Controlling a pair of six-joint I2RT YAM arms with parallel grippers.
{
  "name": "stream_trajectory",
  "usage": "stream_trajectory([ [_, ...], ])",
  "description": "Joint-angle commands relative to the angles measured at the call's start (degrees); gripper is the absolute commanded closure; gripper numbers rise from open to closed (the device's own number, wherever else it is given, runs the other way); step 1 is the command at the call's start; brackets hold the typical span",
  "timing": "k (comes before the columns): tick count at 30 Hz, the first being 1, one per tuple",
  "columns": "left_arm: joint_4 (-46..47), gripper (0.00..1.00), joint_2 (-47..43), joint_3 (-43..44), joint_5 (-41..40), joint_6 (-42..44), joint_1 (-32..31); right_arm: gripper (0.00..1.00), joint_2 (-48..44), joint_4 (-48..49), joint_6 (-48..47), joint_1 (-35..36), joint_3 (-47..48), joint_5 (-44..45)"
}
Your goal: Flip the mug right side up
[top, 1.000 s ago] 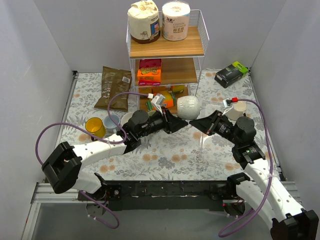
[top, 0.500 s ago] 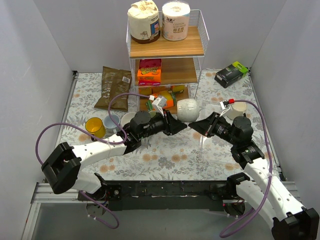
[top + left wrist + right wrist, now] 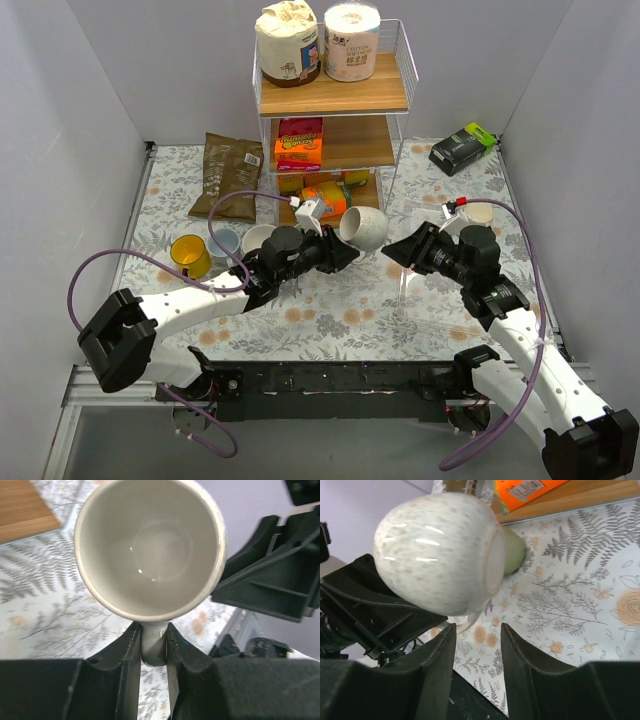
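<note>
A speckled white mug (image 3: 367,229) hangs tilted in the air over the middle of the table. Its mouth faces up and to the left. My left gripper (image 3: 338,252) is shut on the mug's handle (image 3: 153,647), and the left wrist view looks straight into the empty mug (image 3: 150,550). My right gripper (image 3: 392,252) stands open just right of the mug, apart from it. In the right wrist view the mug (image 3: 435,555) shows its base above the right gripper (image 3: 477,640), with nothing between the fingers.
A wire shelf rack (image 3: 333,96) with toilet rolls and snack boxes stands behind the mug. A yellow cup (image 3: 189,253) and two more cups sit at the left, by a brown bag (image 3: 228,174). A cream cup (image 3: 478,215) and a black device (image 3: 461,148) lie at the right.
My right gripper has opened and let go of the mug. The left gripper has turned the mug so that its mouth tips upward.
</note>
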Motion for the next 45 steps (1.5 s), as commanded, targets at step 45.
stream_trajectory([
  [45, -14.9, 0.68, 23.4, 15.2, -38.4, 11.0, -7.6, 0.39, 8.9, -29.5, -15.4, -0.4, 19.2, 18.8],
])
